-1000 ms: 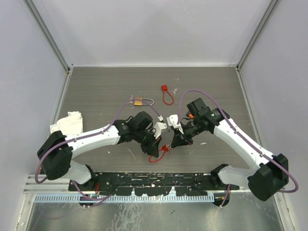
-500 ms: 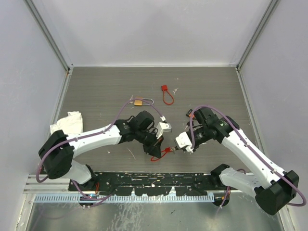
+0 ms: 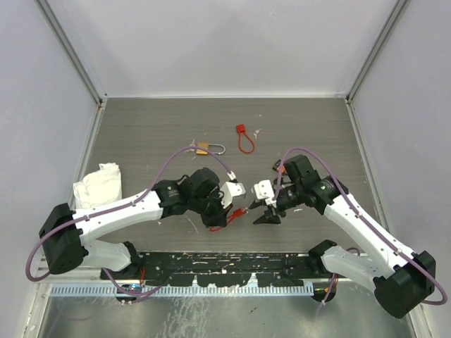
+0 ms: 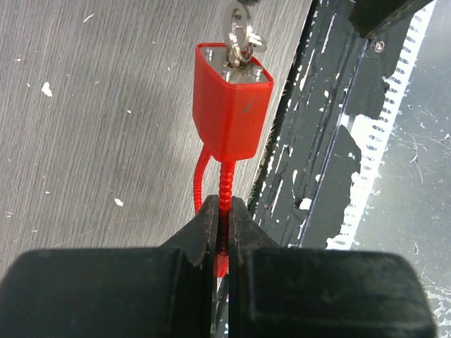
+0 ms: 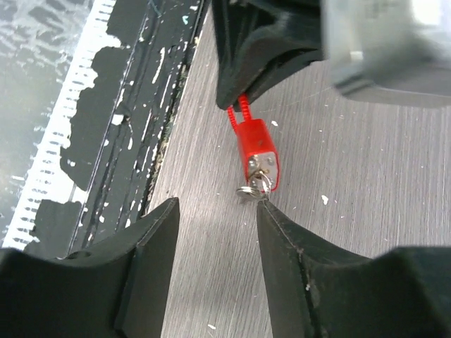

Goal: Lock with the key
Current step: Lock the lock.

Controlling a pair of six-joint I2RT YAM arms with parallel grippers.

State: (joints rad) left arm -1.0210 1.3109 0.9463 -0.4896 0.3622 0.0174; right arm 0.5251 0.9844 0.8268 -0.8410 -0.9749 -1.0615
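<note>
our left tool (image 4: 222, 211) is clamped tight on the cable of the red padlock (image 4: 231, 105), whose body points right. the key (image 5: 257, 184) juts from its right end on that same axis, seemingly seated in the keyhole. our right tool (image 5: 215, 239), half spread and empty, faces it from just beside, forearm high over the tabletop (image 3: 141, 134).

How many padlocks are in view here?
3. One red padlock is held by its cable in the left gripper; a second red padlock lies farther back; a brass padlock lies left of it. Others may be hidden.
</note>
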